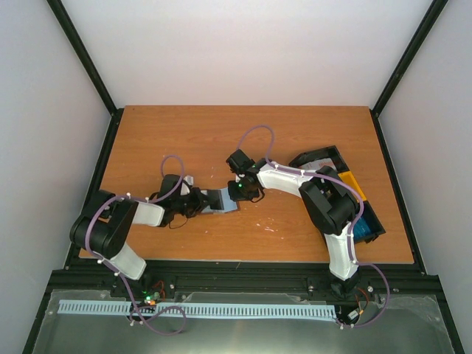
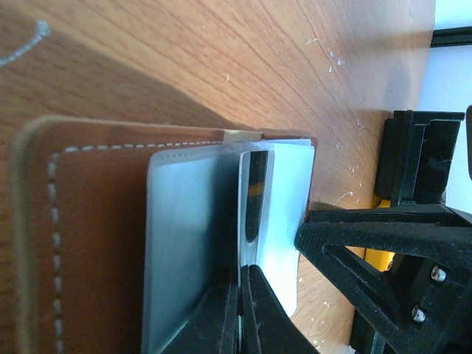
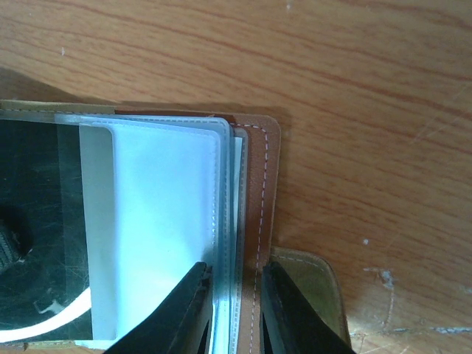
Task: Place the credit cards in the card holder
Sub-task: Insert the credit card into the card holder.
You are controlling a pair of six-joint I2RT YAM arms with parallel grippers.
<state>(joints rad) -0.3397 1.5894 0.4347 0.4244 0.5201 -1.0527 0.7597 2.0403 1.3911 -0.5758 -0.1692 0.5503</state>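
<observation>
The card holder (image 1: 221, 200) lies open on the table between my two grippers, brown cover down, its clear sleeves fanned up. In the left wrist view its stitched brown cover (image 2: 96, 243) shows, and my left gripper (image 2: 248, 284) is shut on a card going into one clear sleeve (image 2: 284, 214). In the right wrist view my right gripper (image 3: 234, 295) is closed around the sleeve edges and the brown cover (image 3: 259, 192) at the opposite side. A dark card (image 3: 37, 221) shows through a sleeve. A blue card (image 1: 363, 230) lies in the tray at the right.
A black and yellow tray (image 1: 346, 184) stands at the table's right side, under the right arm, and shows in the left wrist view (image 2: 413, 169). The right gripper's black finger (image 2: 369, 236) is close beside the left gripper.
</observation>
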